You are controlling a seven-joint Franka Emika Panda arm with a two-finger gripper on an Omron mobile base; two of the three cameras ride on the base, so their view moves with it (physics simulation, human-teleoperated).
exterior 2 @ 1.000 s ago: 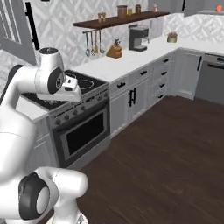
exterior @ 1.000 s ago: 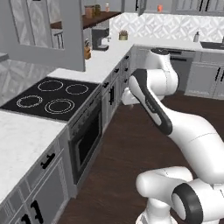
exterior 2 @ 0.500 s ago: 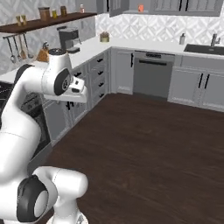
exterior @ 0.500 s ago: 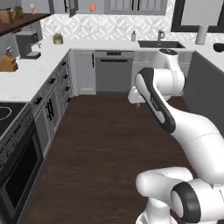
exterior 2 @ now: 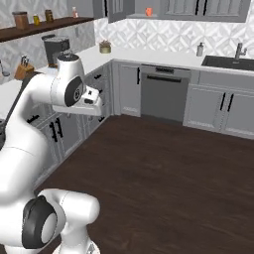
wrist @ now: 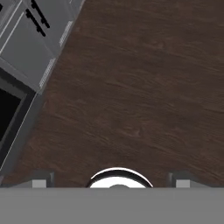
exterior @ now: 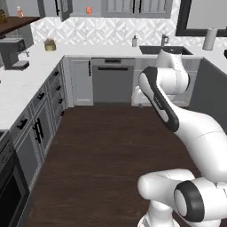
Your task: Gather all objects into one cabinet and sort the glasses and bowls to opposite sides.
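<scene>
Left base view shows a big dark wood floor (exterior: 102, 155) with grey base cabinets (exterior: 42, 128) along the left wall and back wall. A white counter (exterior: 31, 75) runs on top of them. A dishwasher (exterior: 112, 81) sits under the back counter, near a dark sink (exterior: 162, 50). High up is the grey wall cabinet (exterior 2: 130, 6), and one small orange mug (exterior: 88, 10) sits in it. A potted plant (exterior: 49, 44) stands on the counter below. The gripper (wrist: 111, 180) points down at the floor with its fingers wide apart, holding nothing.
</scene>
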